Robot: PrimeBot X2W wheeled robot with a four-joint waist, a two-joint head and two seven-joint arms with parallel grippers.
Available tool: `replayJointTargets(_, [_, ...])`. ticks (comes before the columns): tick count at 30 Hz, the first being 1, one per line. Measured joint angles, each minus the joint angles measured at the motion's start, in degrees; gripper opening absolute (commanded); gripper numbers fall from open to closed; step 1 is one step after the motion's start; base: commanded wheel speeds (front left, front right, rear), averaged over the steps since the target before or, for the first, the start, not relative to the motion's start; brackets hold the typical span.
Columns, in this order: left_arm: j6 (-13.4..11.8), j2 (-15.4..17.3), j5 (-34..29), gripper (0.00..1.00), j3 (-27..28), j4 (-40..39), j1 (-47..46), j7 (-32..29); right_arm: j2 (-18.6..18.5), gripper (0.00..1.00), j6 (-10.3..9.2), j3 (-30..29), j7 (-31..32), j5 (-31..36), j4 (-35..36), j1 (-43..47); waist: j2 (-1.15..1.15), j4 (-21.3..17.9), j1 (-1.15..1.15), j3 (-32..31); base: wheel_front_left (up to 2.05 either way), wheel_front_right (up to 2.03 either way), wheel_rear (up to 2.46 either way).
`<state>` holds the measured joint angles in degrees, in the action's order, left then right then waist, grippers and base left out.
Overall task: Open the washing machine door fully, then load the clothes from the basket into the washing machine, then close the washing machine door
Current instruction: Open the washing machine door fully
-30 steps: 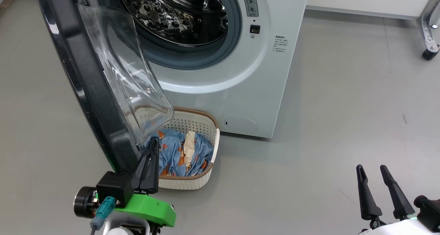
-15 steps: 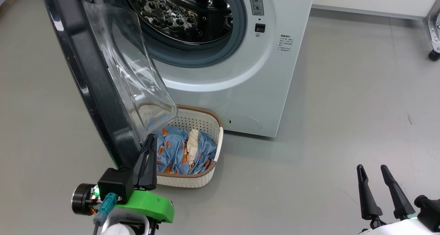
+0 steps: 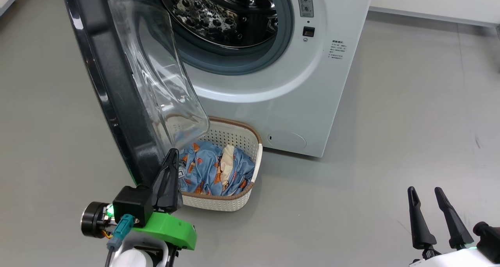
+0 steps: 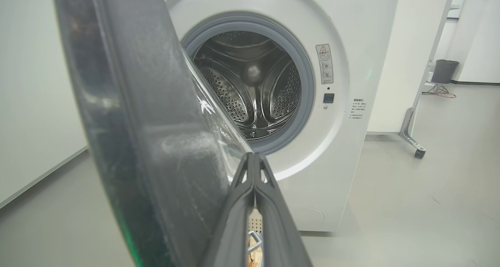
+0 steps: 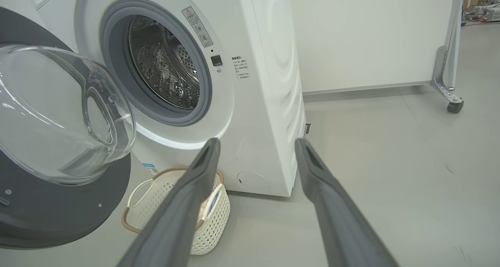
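Grey floor (image 3: 390, 122); white wall (image 5: 371, 32); castor (image 5: 455, 106)

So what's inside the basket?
The clothes, blue printed fabric with a cream strip. The washing machine door and left gripper cover the left side of the basket; anything under the fabric is hidden.

I see the washing machine door (image 3: 113, 103) standing open at left, its clear glass bowl (image 3: 164, 83) overhanging the basket (image 3: 218, 203) on the grey floor (image 3: 390, 142) before the washing machine (image 3: 312, 83). The blue printed clothes (image 3: 211, 169) lie inside the basket. My left gripper (image 3: 171, 154), fingers pressed together, points up just beside the door's lower rim. My right gripper (image 3: 424, 191) stands spread at lower right.
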<state>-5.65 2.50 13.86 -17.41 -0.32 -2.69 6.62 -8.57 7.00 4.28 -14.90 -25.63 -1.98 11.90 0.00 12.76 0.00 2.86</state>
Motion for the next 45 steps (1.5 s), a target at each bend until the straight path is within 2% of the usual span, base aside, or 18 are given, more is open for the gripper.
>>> replayJointTargets(14, [-0.3,-0.1,-0.3,0.0,0.5,1.0,-0.5,-0.4,0.0,1.0,0.0,0.0,0.0,-0.1,0.0,0.0,0.0,4.3,0.0,-0.2,0.0,0.0,0.0])
replayJointTargets(22, [-0.8,-0.2,-0.3,0.0,3.3,2.1,-0.6,-0.5,0.0,1.0,0.0,0.6,0.0,-0.1,0.0,0.0,0.0,7.2,0.0,0.0,0.0,0.0,0.0])
replayJointTargets(34, [-1.0,0.1,-0.9,0.0,13.6,5.6,-0.9,0.1,-0.7,1.0,0.0,1.8,0.0,-0.1,-0.8,0.0,0.0,8.3,0.0,0.5,0.0,0.0,0.0])
replayJointTargets(45, [-1.0,1.4,-2.1,0.0,26.3,12.0,-2.7,2.0,-1.9,1.0,0.0,2.8,0.0,0.1,-2.1,0.0,0.0,5.9,0.0,0.8,0.0,0.0,0.0])
